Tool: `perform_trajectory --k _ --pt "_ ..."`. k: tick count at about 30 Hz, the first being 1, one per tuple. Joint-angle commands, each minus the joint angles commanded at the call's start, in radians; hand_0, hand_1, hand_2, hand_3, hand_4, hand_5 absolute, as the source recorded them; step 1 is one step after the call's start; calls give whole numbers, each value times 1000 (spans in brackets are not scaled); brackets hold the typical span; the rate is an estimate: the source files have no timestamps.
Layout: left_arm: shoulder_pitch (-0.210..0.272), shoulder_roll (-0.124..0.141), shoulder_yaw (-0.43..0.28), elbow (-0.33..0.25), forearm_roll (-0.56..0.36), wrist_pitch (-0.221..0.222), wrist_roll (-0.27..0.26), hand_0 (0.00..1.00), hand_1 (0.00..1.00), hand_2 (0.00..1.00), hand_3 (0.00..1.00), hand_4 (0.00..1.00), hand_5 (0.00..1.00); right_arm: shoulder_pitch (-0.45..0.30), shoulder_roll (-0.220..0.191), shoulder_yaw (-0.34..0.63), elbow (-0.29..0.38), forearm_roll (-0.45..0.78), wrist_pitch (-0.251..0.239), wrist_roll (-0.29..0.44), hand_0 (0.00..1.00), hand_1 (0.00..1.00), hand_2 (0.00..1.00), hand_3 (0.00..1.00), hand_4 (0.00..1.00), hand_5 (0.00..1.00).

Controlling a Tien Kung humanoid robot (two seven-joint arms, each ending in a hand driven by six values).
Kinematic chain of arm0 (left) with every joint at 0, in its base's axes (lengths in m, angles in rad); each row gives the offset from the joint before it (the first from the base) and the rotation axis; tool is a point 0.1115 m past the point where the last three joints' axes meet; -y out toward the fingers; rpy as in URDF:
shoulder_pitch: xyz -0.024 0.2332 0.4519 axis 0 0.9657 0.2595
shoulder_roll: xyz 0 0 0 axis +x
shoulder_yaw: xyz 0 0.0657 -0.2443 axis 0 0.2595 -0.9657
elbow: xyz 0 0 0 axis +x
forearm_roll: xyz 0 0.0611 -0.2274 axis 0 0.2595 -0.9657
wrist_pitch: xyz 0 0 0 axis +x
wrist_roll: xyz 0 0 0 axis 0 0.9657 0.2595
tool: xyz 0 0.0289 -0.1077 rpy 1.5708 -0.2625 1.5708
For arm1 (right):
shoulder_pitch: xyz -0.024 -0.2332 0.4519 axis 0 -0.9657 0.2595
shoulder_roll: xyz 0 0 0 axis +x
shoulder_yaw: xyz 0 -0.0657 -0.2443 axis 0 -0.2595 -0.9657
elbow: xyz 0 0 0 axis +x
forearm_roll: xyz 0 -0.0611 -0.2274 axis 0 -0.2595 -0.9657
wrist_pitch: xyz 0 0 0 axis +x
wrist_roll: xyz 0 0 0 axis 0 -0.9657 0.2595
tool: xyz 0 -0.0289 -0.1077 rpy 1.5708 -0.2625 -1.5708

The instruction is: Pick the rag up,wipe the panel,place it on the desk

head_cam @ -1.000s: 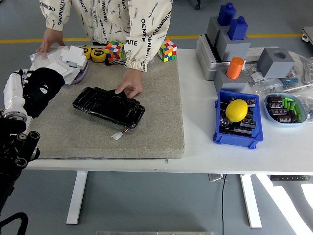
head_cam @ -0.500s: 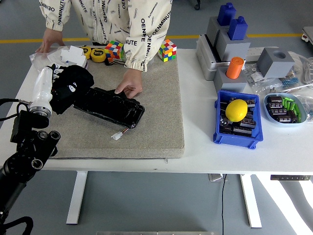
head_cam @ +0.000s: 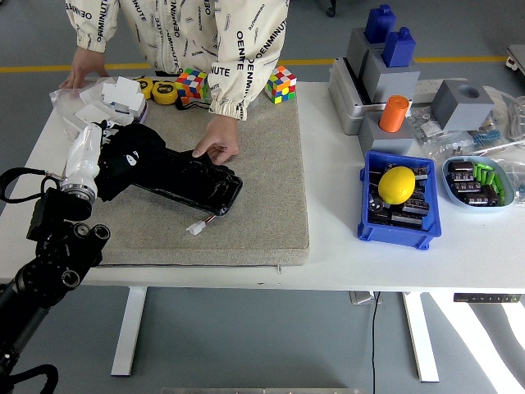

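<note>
A black rag (head_cam: 131,156) is held in my left hand (head_cam: 92,148), whose white fingers are closed on it. The rag rests on the left end of the glossy black panel (head_cam: 193,182), which lies on the grey felt mat (head_cam: 246,197). A person's hand (head_cam: 215,146) presses on the panel's far edge, holding it still. A small white connector (head_cam: 196,227) on a wire hangs from the panel's near side. My right hand is out of view.
The person's other hand (head_cam: 80,74) rests at the far left by white boxes (head_cam: 119,94). Two colour cubes (head_cam: 280,84) and tape measures (head_cam: 164,90) stand at the mat's far edge. A blue bin (head_cam: 398,215) with a yellow ball is to the right.
My left hand has carried the rag right and inward from the mat's left edge onto the left end of the panel. The person's hands have stayed where they were.
</note>
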Motion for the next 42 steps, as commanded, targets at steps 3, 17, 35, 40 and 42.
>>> perform_trajectory --k 3,17,35,40,42 --pt "3 4 24 -21 -12 -3 6 287 382 380 560 660 2 1 0 0 0 0 0 1 522 552 490 519 846 353" --pt "23 22 213 -145 -63 -27 83 284 382 380 560 662 2 0 -2 -4 0 1 0 4 522 552 490 518 845 351" --pt "20 40 463 -302 -133 -39 113 277 380 379 560 664 2 -2 -1 -14 0 6 2 11 522 550 490 519 845 349" --pt "16 33 502 -324 -141 -39 114 275 378 377 560 664 2 -2 -1 -12 0 6 2 12 521 549 490 519 846 349" --pt "15 30 507 -322 -142 -39 114 275 378 377 560 664 2 -1 -2 -16 0 9 2 13 521 549 490 519 846 349"
